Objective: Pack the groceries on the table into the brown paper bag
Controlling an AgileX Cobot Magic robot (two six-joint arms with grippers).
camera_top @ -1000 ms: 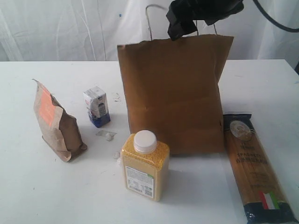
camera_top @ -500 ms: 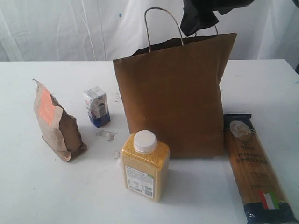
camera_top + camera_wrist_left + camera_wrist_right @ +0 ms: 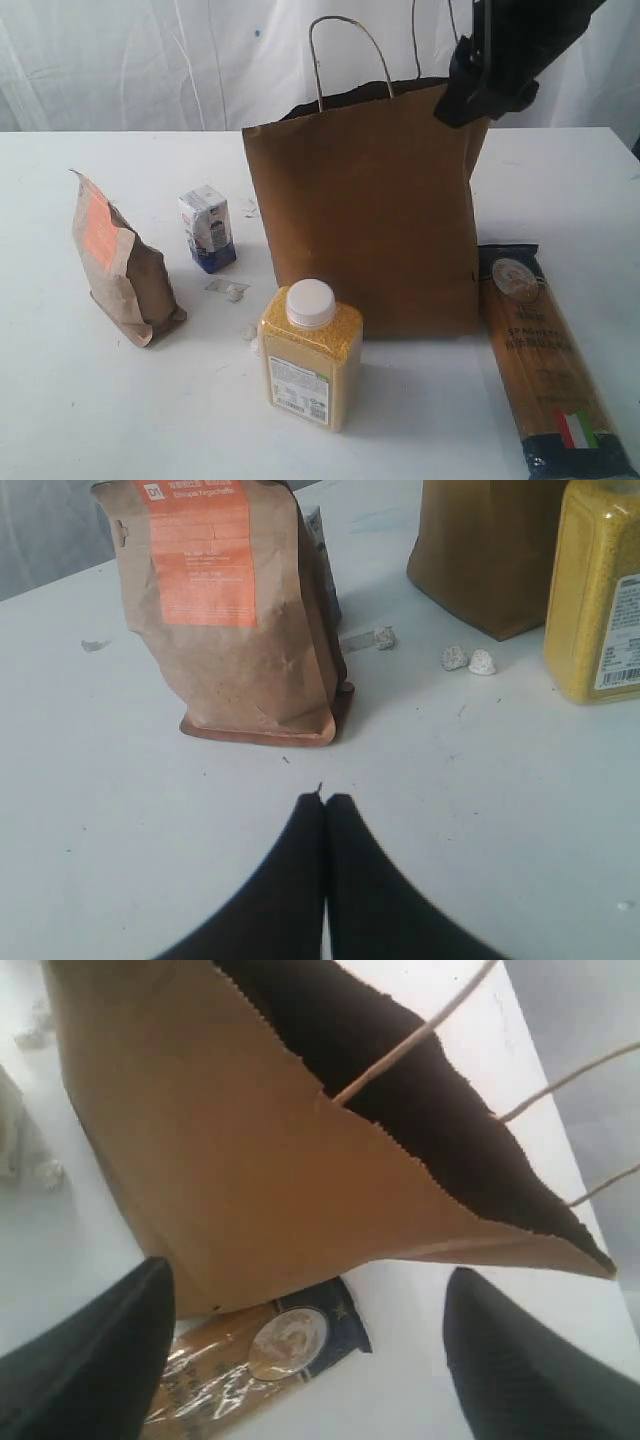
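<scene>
Right hand [image 3: 487,85] swung from above the middle of the brown paper bag [image 3: 370,220] down to its top right corner, bag's mouth now pulled open and dark inside, top edge slanting more steeply, front loop handle [image 3: 345,22] risen into full view

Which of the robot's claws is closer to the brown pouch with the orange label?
Left. The left gripper, shut, sits low over the table just before the pouch, not touching. The right gripper, open, is up by the paper bag's top corner farthest from the pouch.
</scene>
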